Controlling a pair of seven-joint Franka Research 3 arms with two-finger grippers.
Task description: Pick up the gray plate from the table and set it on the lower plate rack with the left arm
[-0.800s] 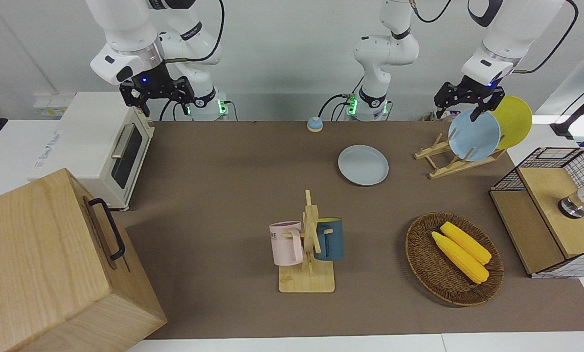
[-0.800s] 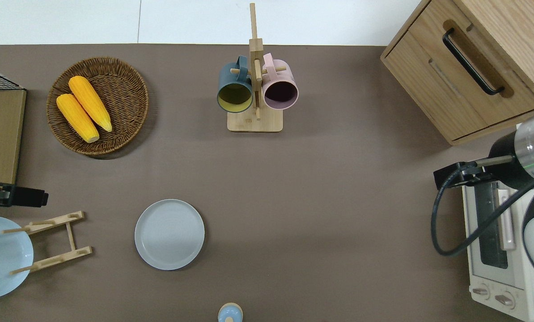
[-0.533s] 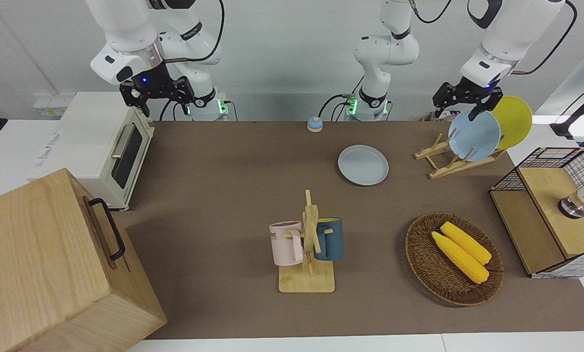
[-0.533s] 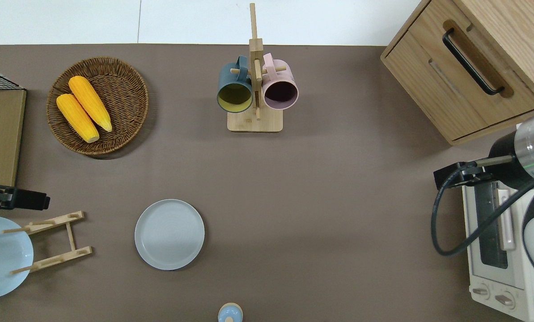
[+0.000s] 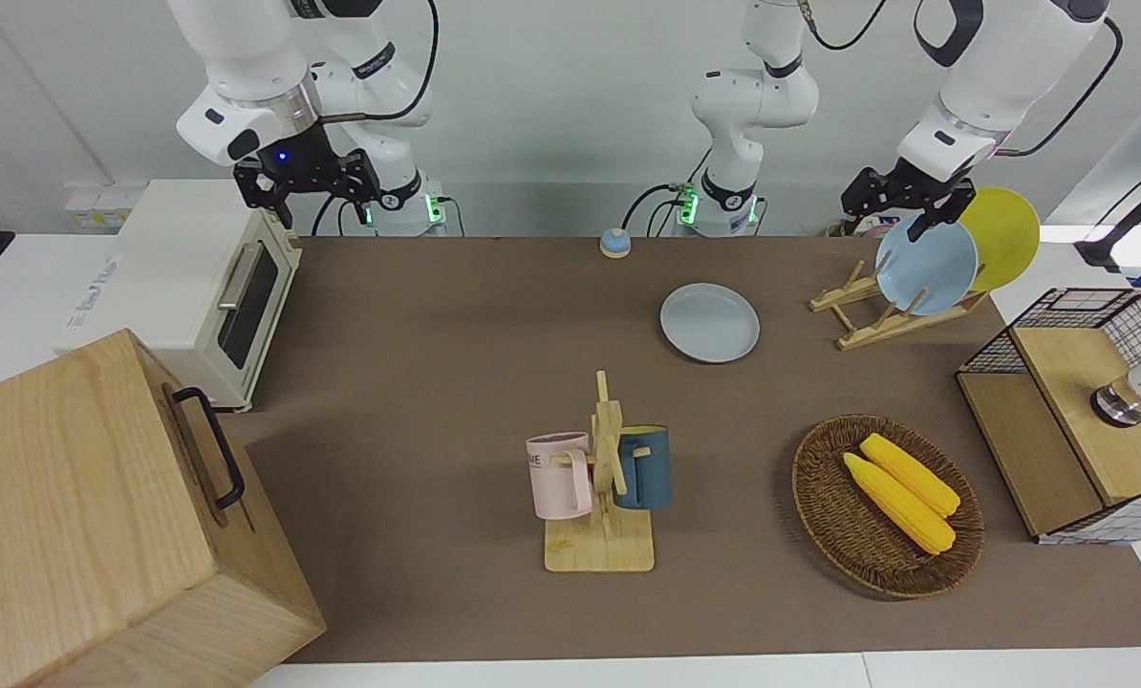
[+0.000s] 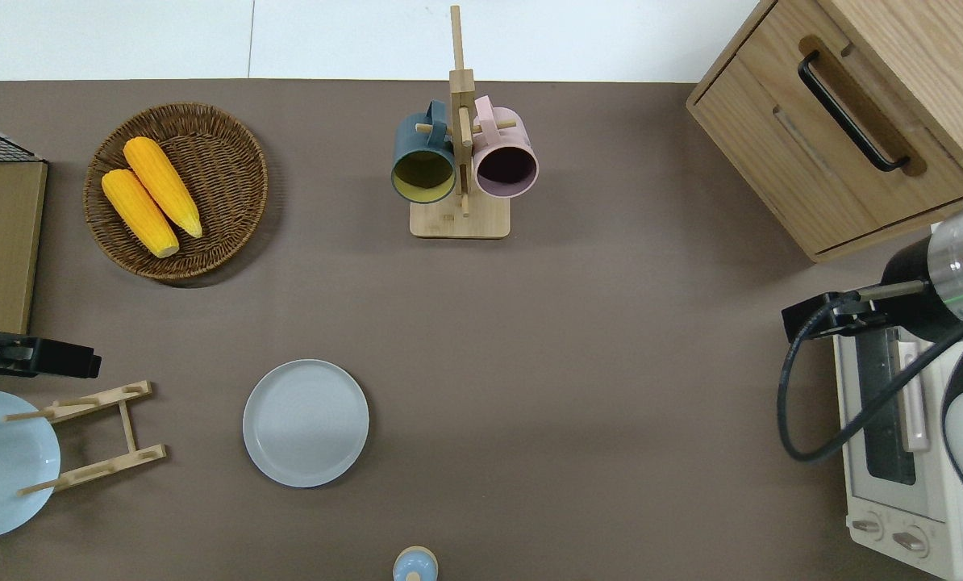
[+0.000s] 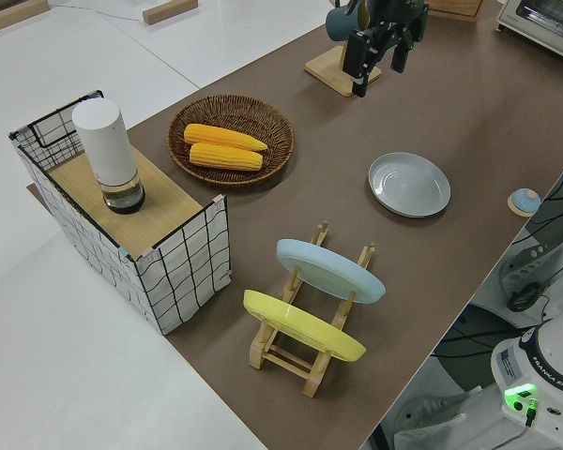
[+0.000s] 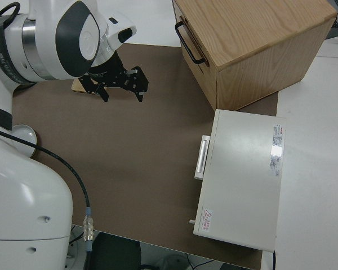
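There are three plates: one gray plate (image 5: 710, 322) in the middle of the front view, lying flat on the table (image 5: 437, 382), plus one light blue plate (image 5: 926, 266) and one yellow plate (image 5: 1005, 237) at the upper right, both standing in the one plate rack (image 5: 891, 320). Two mugs, one pink mug (image 5: 558, 475) and one dark blue mug (image 5: 644, 467), hang on one mug stand (image 5: 601, 549). Two corn cobs (image 5: 900, 489) lie in one basket (image 5: 819, 516). There are two robot arms.
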